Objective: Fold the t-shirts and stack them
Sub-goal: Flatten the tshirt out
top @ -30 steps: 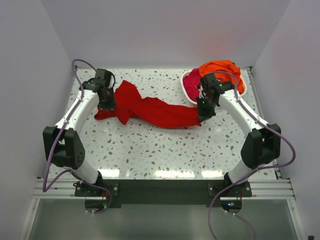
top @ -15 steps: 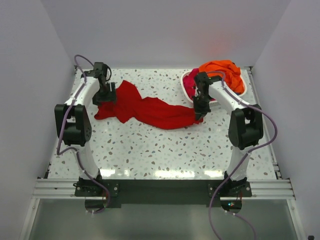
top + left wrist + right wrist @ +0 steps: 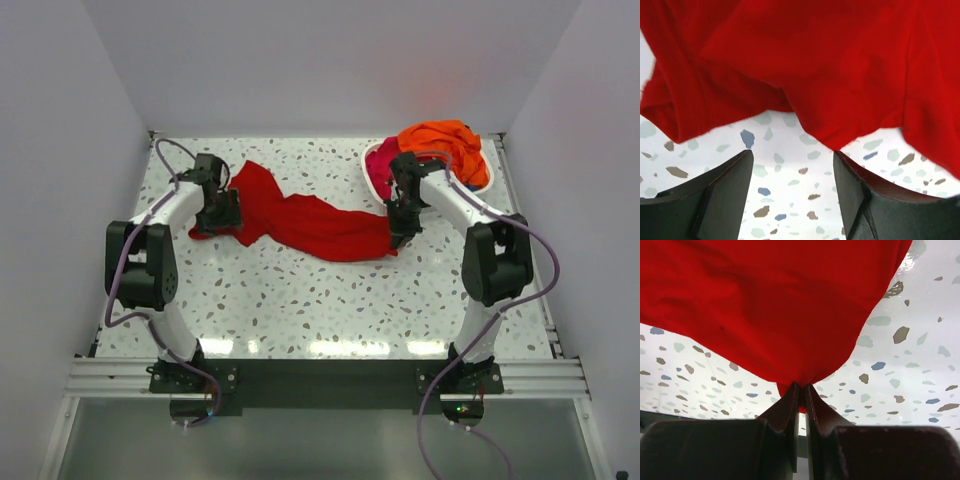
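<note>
A deep red t-shirt lies stretched across the back of the table, crumpled. My left gripper sits at its left end with its jaws open, only bare table between them; the red cloth lies just beyond the fingertips. My right gripper is shut on the shirt's right edge, a pinch of red cloth caught between its fingers. A magenta-pink t-shirt and a bright orange t-shirt are heaped in the basket at the back right.
A white basket stands at the back right corner, next to my right arm. White walls close the table on the left, back and right. The speckled tabletop stretches from the shirt to the near edge.
My left gripper has let go of the shirt's left end and opened, shifting slightly right and nearer. The right gripper stays pinched on the right edge; the shirt has settled a little.
</note>
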Available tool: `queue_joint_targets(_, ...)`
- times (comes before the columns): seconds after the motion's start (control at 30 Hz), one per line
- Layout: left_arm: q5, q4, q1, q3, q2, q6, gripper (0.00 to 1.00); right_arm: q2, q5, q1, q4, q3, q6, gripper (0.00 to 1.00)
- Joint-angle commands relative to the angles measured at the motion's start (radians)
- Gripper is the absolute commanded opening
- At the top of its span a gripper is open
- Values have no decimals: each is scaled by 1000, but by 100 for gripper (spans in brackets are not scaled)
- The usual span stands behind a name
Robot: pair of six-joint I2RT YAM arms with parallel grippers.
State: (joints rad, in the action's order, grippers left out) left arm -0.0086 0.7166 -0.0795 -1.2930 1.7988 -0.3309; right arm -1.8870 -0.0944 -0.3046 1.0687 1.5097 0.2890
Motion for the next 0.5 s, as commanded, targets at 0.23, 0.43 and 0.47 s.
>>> queue_joint_targets(0.23, -134, -249, 47, 9, -47, 35, 65, 104, -50, 2, -49, -66, 21, 10)
queue_joint_targets(0.43, -100, -299, 78, 20, -13, 119, 64, 118, -48, 2, -55, -86, 22, 10)
queue_joint_targets(0.47, -99, -305, 80, 20, -3, 136, 64, 121, -50, 2, -56, -88, 24, 10)
